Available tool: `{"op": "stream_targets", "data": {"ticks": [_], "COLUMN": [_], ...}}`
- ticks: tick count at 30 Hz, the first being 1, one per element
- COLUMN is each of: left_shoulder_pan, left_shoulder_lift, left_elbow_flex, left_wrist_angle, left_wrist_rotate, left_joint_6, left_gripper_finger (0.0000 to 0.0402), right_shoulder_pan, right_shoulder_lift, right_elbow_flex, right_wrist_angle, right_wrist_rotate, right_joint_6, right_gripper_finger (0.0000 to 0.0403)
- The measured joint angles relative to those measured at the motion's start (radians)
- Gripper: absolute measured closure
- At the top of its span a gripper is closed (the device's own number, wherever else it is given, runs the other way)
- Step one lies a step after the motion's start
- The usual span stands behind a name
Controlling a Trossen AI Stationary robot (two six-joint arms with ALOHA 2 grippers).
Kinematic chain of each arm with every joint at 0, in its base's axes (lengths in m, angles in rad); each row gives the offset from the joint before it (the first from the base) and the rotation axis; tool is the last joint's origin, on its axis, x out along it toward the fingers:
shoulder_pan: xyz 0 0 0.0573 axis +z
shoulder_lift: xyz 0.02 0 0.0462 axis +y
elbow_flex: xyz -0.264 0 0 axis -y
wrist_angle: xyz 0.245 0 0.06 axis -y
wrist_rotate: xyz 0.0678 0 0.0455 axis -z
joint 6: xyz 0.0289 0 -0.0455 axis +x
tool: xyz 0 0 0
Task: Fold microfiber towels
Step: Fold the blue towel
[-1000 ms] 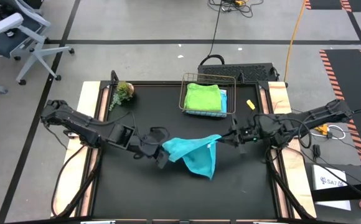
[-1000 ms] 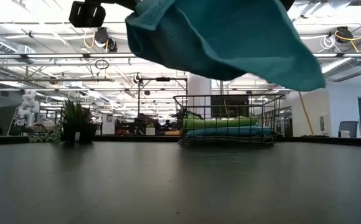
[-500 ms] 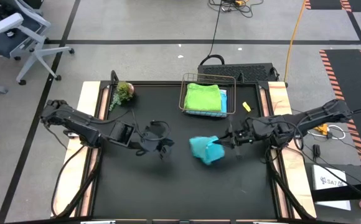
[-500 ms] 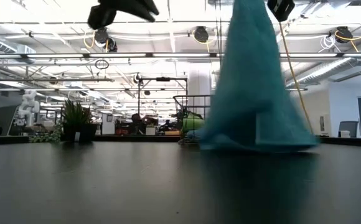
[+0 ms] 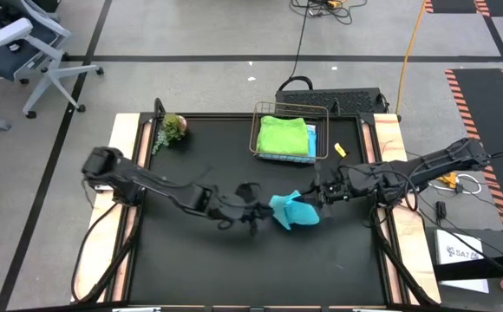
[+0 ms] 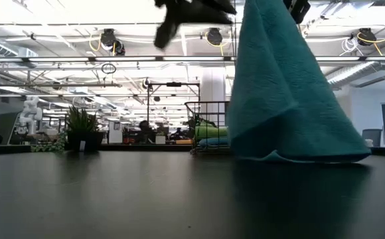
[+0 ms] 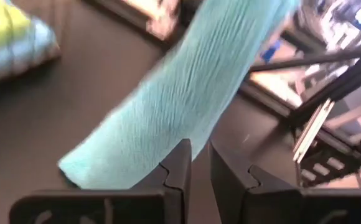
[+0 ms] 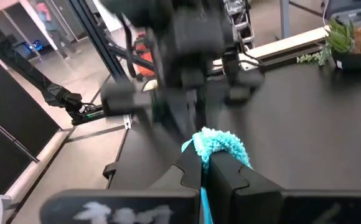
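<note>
Two folded towels fill the wire basket; right fingers pinch the teal towel.

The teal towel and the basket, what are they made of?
The teal towel looks like soft, fuzzy microfiber cloth: it drapes in folds and its pinched corner shows fluffy fibres. The basket seems thin metal wire, since you can see through its open grid.

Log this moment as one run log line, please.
right gripper: shut on small teal microfiber towel, hem on table | left gripper: narrowly open, empty, beside it
</note>
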Motion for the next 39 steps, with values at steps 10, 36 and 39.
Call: {"op": "stream_targets", "data": {"ticks": [10, 36, 39], "left_shoulder_pan": [-0.031, -0.077, -0.105], "left_shoulder_lift": [0.12, 0.126, 0.126], "left_elbow_flex": [-0.001, 0.0, 0.01], "left_wrist_angle": [0.046, 0.052, 0.013], "left_wrist_rotate": [0.001, -0.26, -0.325], "left_joint_6": [-0.055, 0.409, 0.45], "left_gripper_finger": [0.033, 0.033, 0.033], "right_shoulder_pan": [-0.057, -0.099, -0.099], "right_shoulder_lift": [-0.003, -0.003, -0.003], "right_elbow_flex": [0.0, 0.0, 0.0], "right_wrist_angle": [0.008, -0.008, -0.008], "right_wrist_rotate": [0.003, -0.031, -0.031], "right_joint_6": [-0.044, -0.083, -0.083], "right_gripper_finger": [0.0403, 0.0403, 0.0403]}}
